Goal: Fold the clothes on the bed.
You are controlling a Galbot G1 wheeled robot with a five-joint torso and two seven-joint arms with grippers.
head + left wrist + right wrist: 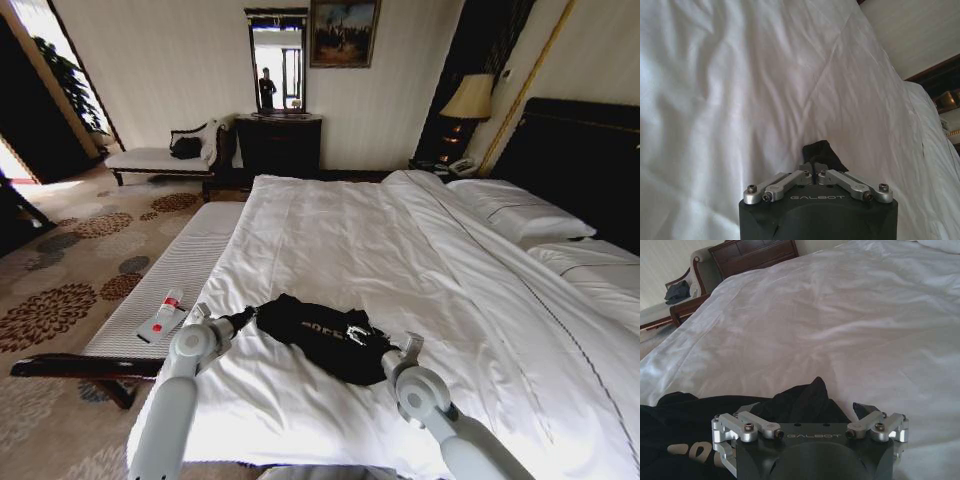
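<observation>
The clothes [318, 338] are one black T-shirt with white lettering, lying crumpled on the near part of the bed's white duvet [400, 250]. My left gripper [245, 318] is at the shirt's left end. In the left wrist view this gripper [814, 166] is shut on a fold of black fabric [823, 149]. My right gripper [377, 347] is at the shirt's right side. In the right wrist view it [800, 411] stands open, with the bunched shirt [795, 399] lying between its spread fingers and white lettering [687, 452] showing to one side.
A long white-cushioned bench [170, 270] runs along the bed's left side with a white-and-red bottle [164, 315] on it. Pillows [520, 212] and the dark headboard [585, 150] are at the right. A chaise [160, 158] and a dresser [278, 142] stand by the far wall.
</observation>
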